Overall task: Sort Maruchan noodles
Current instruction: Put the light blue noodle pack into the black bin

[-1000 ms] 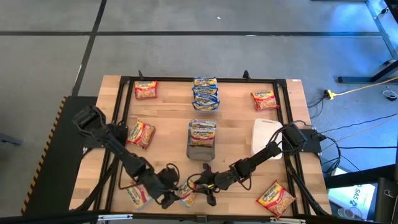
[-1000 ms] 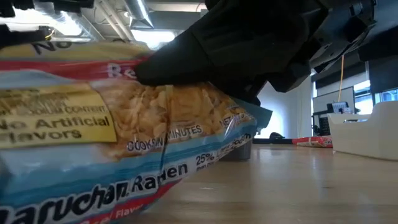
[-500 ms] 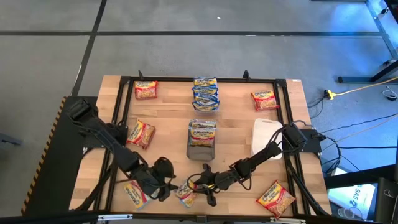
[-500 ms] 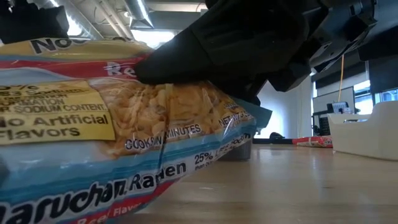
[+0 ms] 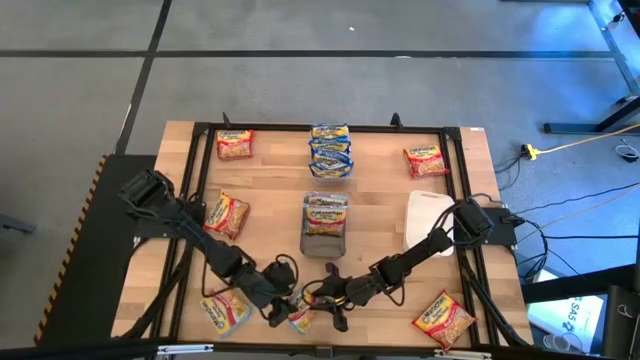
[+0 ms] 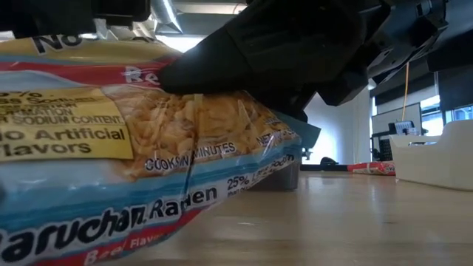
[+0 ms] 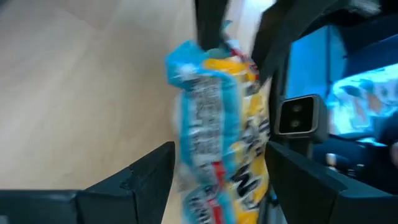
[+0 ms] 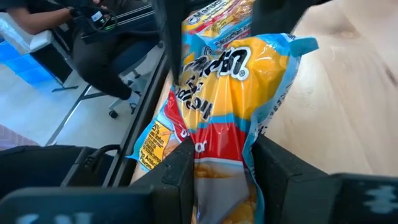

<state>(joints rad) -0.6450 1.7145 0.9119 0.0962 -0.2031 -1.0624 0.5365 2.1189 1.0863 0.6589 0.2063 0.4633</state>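
While a blue-edged noodle packet (image 5: pixel 300 316) is held up at about six o'clock above the wooden table (image 5: pixel 385 205), the right gripper (image 5: pixel 312 302) is clamped on its end, fingers (image 8: pixel 177 168) pinching the wrapper. From about eight o'clock the left gripper (image 5: pixel 282 304) reaches the same packet with its fingers (image 7: pixel 143 174) spread apart on either side of it. Just beside it, toward seven o'clock, lies another packet (image 5: pixel 226 310). More packets sit in a stack (image 5: pixel 330 150) at twelve o'clock and on a dark basket (image 5: pixel 324 240) at the centre.
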